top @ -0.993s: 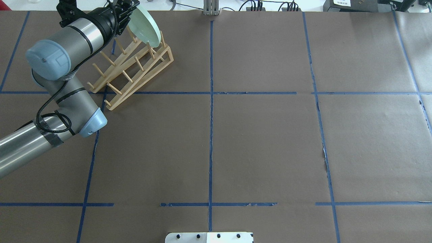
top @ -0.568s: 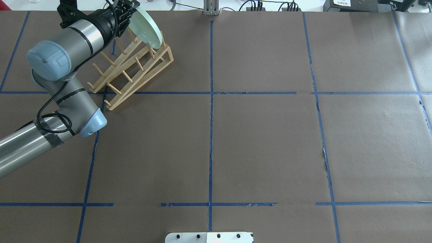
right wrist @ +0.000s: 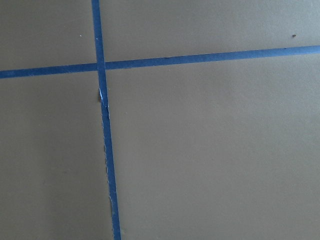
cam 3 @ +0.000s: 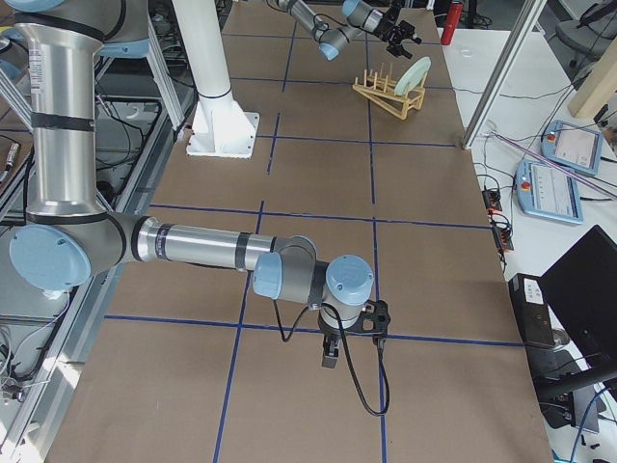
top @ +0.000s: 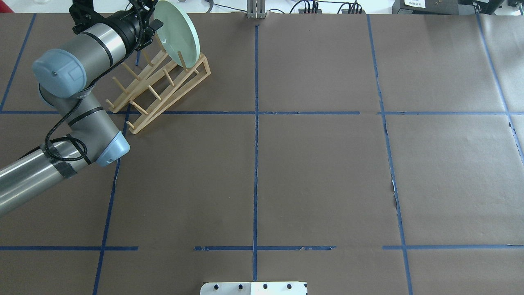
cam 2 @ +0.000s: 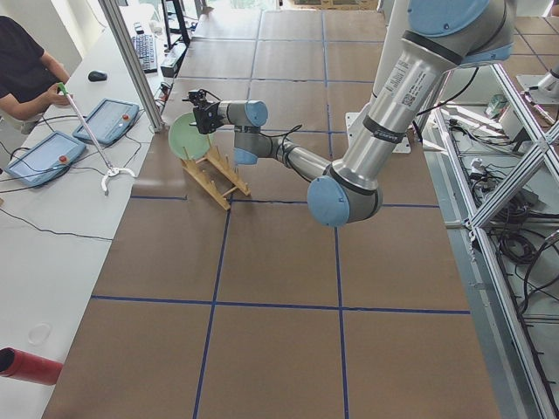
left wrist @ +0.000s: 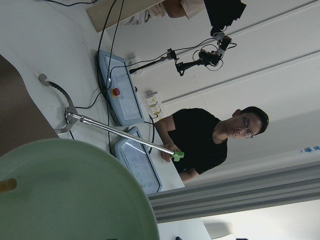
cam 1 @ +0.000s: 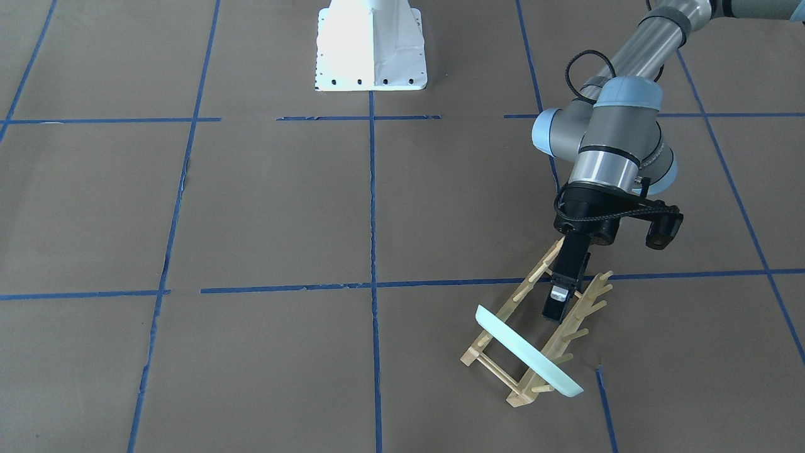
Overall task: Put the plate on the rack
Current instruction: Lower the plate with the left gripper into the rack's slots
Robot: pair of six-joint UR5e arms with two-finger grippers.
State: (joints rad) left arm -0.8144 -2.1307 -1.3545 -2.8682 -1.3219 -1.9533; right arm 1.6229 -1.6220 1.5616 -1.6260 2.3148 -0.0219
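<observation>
Your plate point(top: 178, 35) stands on edge at the far end of the rack point(top: 141, 121), the end away from the robot's base. Its lower rim is down in the rack and its face is tipped a little off vertical. I judge that lean to be what you want. The weight rests against the pegs, one of which crosses the plate's face in the overhead view, so the rack carries it and not the arm. I can't make out which pair of pegs it sits between.

Your left gripper point(cam 1: 555, 311) hangs over the rack between the two peg rows, near the plate's upper rim, and points nearly level along the rails. From across the table there is a bare gap between it and the plate. From overhead its fingers read as spread, holding nothing. Coming in along the rack's length keeps the fingers clear of the pegs. The left wrist camera catches a large part of the plate's face and a peg tip point(left wrist: 6, 185).

The placement looks essentially done. When you back out, mind that rim, because a nudge could tip the plate from its slot.

Your right gripper point(cam 3: 330, 357) sits well apart, low over the table point(top: 327, 164) and out of the way. I cannot tell whether its fingers are parted or closed.
</observation>
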